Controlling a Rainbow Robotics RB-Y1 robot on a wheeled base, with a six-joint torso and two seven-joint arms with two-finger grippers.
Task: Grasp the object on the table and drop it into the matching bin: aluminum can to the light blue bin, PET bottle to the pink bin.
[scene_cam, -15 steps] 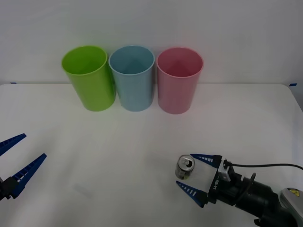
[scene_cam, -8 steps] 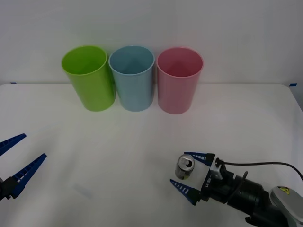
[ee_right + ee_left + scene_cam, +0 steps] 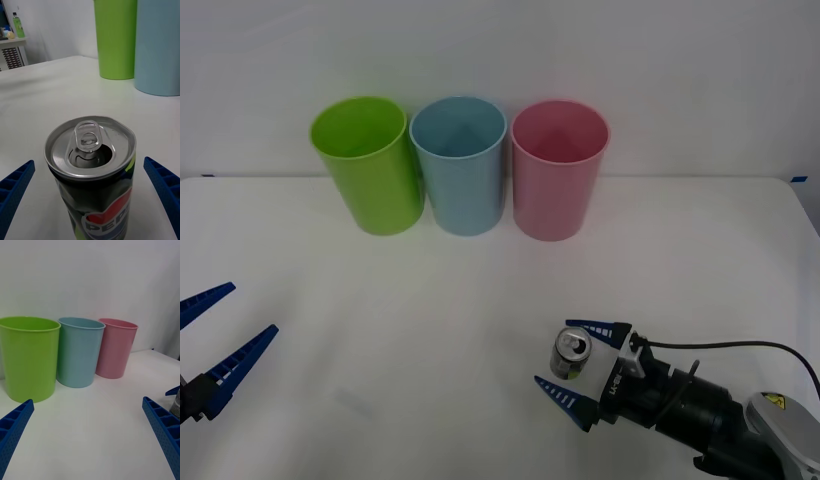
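Note:
The aluminum can (image 3: 571,353) stands upright on the white table (image 3: 430,300), front right, silver pull-tab top up. My right gripper (image 3: 554,352) is open, one blue finger on each side of the can, not touching it. The right wrist view shows the can (image 3: 92,168) close up between the open right gripper (image 3: 88,161). The light blue bin (image 3: 460,170) and the pink bin (image 3: 558,175) stand at the back. My left gripper (image 3: 252,308) hangs open at the left edge, holding nothing.
A lime green cup (image 3: 370,170) stands left of the light blue bin, touching it. The three stand in a row by the back wall. The left wrist view has the light blue bin (image 3: 78,352), pink bin (image 3: 114,348) and green cup (image 3: 28,358) ahead.
My right gripper has slid forward, so its open fingers now reach along both sides of the can. The can and the left arm have not moved.

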